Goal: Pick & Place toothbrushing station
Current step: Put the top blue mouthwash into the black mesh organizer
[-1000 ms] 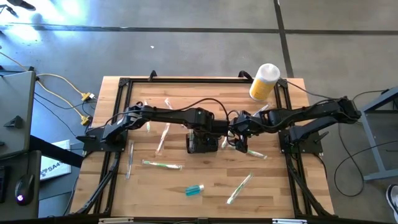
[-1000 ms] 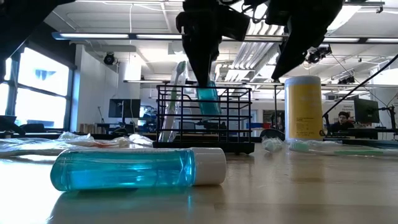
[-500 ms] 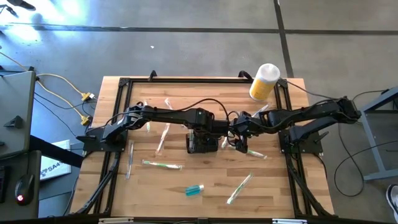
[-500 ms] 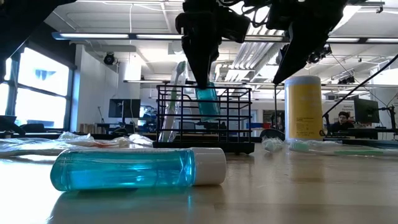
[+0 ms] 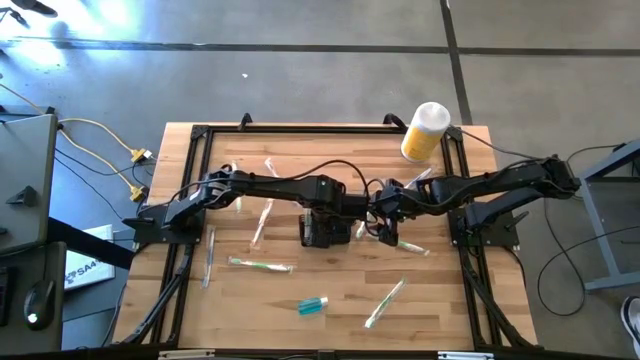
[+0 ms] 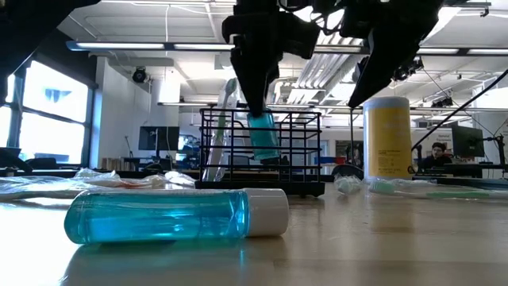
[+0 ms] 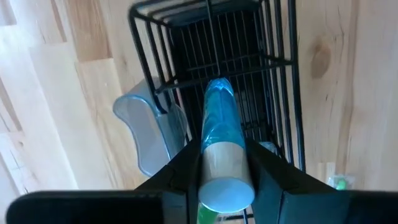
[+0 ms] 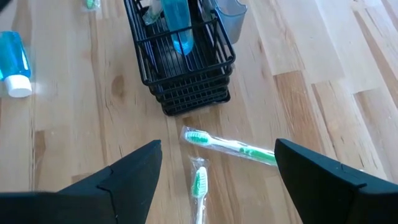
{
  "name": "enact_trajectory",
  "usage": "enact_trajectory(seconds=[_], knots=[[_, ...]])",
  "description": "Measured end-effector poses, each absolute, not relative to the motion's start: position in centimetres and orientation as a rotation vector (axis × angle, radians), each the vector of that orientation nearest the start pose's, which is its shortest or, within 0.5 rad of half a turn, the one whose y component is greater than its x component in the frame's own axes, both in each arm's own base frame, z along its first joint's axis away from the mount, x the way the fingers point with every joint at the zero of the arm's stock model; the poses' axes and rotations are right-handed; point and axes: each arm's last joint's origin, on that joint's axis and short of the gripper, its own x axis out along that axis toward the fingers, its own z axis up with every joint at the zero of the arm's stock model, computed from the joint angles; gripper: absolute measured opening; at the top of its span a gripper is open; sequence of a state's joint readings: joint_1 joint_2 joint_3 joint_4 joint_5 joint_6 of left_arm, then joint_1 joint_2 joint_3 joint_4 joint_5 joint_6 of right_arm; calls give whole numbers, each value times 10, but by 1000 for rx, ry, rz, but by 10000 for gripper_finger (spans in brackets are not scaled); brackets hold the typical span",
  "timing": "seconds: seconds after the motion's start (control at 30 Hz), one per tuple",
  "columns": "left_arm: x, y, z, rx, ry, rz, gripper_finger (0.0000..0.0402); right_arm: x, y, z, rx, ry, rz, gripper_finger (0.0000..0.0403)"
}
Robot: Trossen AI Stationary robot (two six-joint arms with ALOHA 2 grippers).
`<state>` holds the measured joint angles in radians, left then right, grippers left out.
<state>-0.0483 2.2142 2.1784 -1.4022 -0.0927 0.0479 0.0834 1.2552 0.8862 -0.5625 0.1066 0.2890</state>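
Note:
The toothbrushing station, a small black wire caddy (image 5: 322,236) (image 6: 305,163) (image 7: 249,68) (image 8: 186,81), stands on its base at the middle of the wooden table. My left gripper (image 5: 326,212) (image 7: 222,160) points straight down over it, shut on a blue bottle with a white cap (image 7: 219,115) (image 6: 262,137). The bottle's lower end is inside the caddy. A clear grey plastic piece (image 7: 146,134) sits at the caddy's side. My right gripper (image 5: 386,232) (image 8: 214,149) hovers open just right of the caddy, holding nothing. My left gripper pinches the bottle's white cap end (image 7: 222,167) between its two fingers, coming from above and pointing down. The bottle hangs upright below the fingers, cap up. Its blue body (image 6: 263,143) reaches down among the caddy's wires, above the caddy's floor.
A second blue bottle (image 5: 313,305) (image 6: 175,214) lies near the table's front edge. A yellow cylinder with a white lid (image 5: 425,130) stands at the far right corner. Wrapped toothbrushes (image 8: 230,148) (image 5: 260,265) (image 5: 385,302) lie scattered on the wood around the caddy.

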Motion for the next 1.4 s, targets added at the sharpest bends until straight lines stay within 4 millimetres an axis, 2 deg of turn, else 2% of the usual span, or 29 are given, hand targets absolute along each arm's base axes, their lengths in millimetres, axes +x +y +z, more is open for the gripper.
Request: enact_trajectory(seconds=[0.3,0.63,0.9,1.4], knots=[[444,-20,250,129,1497,-30,87,245,17,243,179,925,-158,304],[445,-21,250,135,1487,-29,87,245,17,244,177,919,-154,304],[452,-22,234,147,1507,-39,87,245,17,245,175,916,-152,304],[451,-20,228,166,1549,30,86,245,16,245,157,909,-183,304]])
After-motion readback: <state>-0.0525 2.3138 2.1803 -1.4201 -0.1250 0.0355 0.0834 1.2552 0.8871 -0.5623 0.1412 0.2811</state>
